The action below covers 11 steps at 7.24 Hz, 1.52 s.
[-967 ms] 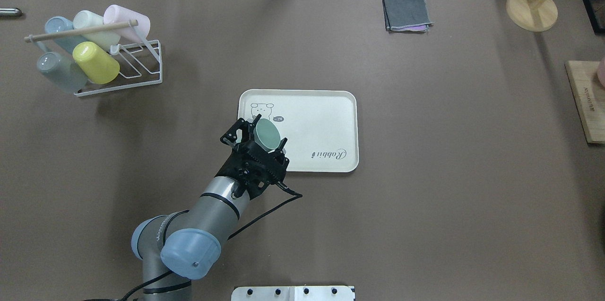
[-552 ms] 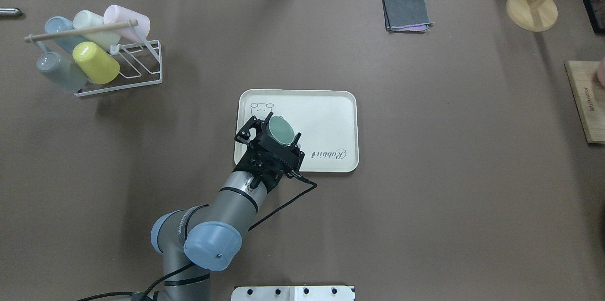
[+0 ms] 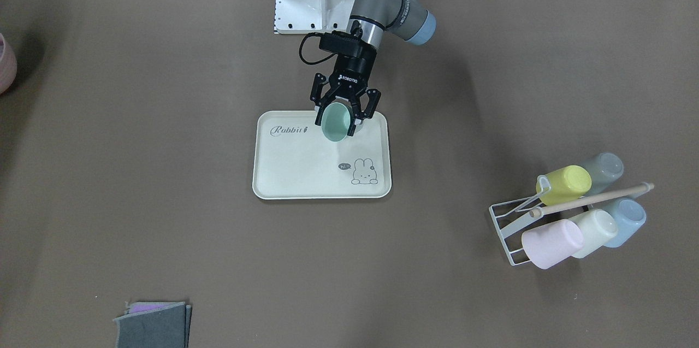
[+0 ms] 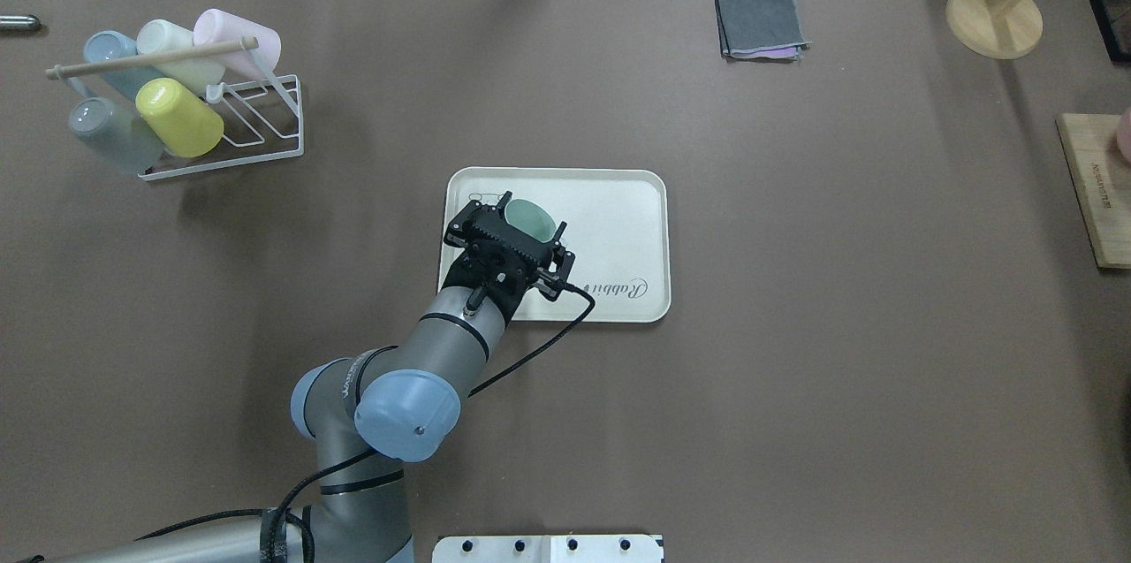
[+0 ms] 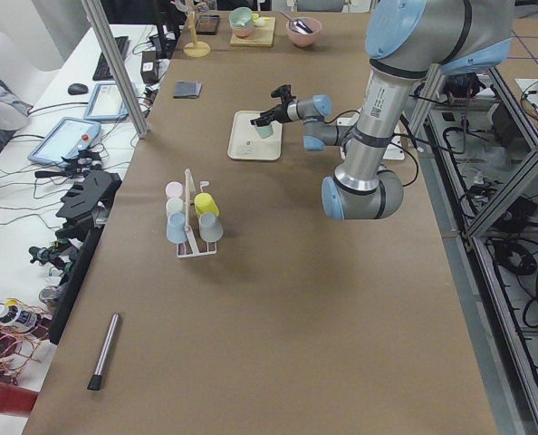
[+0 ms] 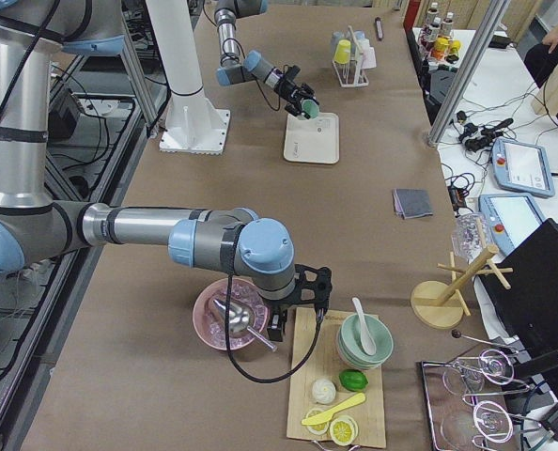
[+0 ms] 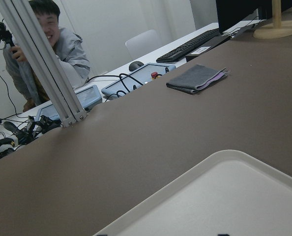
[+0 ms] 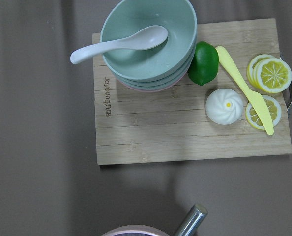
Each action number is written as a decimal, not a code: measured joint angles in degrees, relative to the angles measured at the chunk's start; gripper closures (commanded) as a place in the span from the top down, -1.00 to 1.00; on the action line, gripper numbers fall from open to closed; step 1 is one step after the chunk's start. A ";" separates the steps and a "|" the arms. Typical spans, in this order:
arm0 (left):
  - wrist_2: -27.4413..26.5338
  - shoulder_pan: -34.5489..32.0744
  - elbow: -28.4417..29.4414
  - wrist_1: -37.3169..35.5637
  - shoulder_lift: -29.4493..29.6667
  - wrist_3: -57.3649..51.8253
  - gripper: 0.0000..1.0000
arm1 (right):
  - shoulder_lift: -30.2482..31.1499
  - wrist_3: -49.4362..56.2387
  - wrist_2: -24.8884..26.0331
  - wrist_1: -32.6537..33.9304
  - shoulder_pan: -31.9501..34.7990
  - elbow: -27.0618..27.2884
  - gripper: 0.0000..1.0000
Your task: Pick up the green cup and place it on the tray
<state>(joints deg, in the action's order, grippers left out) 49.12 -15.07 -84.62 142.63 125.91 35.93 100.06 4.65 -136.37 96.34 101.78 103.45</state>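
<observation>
The green cup (image 3: 336, 121) is a pale mint tumbler, tilted with its mouth facing away from the robot. My left gripper (image 3: 336, 124) is shut on it, one finger on each side. It hangs over the cream tray (image 3: 306, 173), near the bunny end. From overhead the cup (image 4: 528, 218) shows just past the gripper (image 4: 523, 225) above the tray (image 4: 610, 227). The left wrist view shows the tray (image 7: 234, 196) but not the cup. My right gripper (image 6: 296, 305) is far off over a cutting board; it is open.
A white wire rack (image 4: 256, 134) with several cups stands at the far left. A folded grey cloth (image 4: 760, 24) lies at the back. A wooden stand (image 4: 994, 15) and a cutting board (image 4: 1096, 192) with bowls (image 8: 148, 39) and food sit at the right end.
My left arm has carried the green cup forward, further over the tray, and the wrist has tipped down more. The gripper stays shut on the cup.
</observation>
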 measured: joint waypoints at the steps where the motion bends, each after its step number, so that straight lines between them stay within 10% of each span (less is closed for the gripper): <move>1: 1.18 -1.23 2.09 0.00 2.02 2.35 0.51 | 0.03 0.02 0.05 -0.01 0.00 0.00 1.00; 11: 2.12 -2.07 10.93 0.11 7.76 5.30 0.59 | 0.20 0.09 0.56 0.00 0.00 0.25 1.00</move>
<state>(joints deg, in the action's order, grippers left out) 51.24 -17.14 -73.69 142.74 133.67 41.22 100.26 4.75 -135.81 96.34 101.78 103.71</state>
